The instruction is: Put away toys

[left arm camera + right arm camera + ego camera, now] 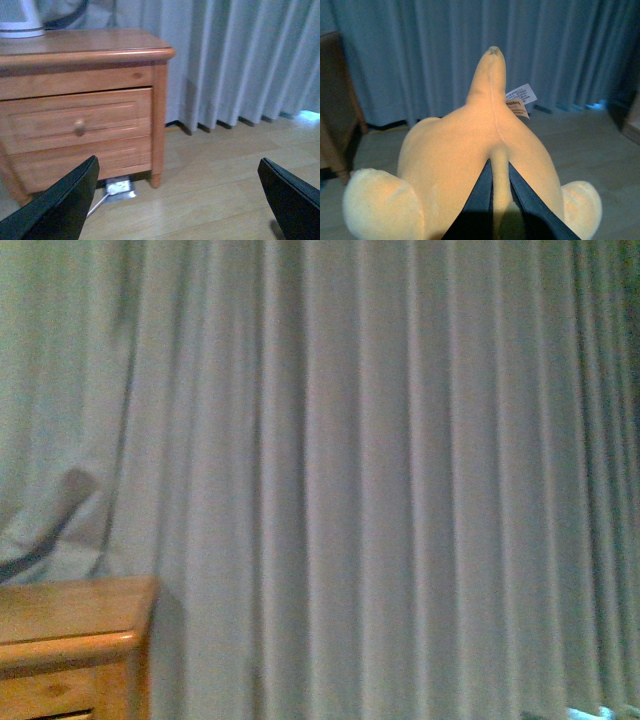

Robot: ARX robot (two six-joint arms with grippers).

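pinched tight on a raised seam fold of the soft yellow-orange plush animal (455,150), narrow black fingers of the right gripper (500,167), almost together with only the fabric ridge between. judged light, floppy and squashy, not fragile, a little slick in the pile; likely to sag and swing from so thin a pinch, so better taken deeper across the rounded body than by the seam or by the tapered limb pointing away. beside that limb, two sewn-in tags: a white care label (521,94) and a small tan tag (518,108), both printed, print too small to read, no brand legible. held up over the pale wood floor (590,145), apparently touching nothing else. spread wide and empty, dark fingers of the left gripper (178,165), low over the same floor. beyond them, a honey-coloured wooden nightstand (75,55) with two drawers, a round knob (79,127) on the upper one, a white rounded object (20,22) on top, cut off by the frame, and a small metallic box with a cord (120,187) underneath. farthest back, a grey pleated curtain (400,490) down to the floor, no writing on it.
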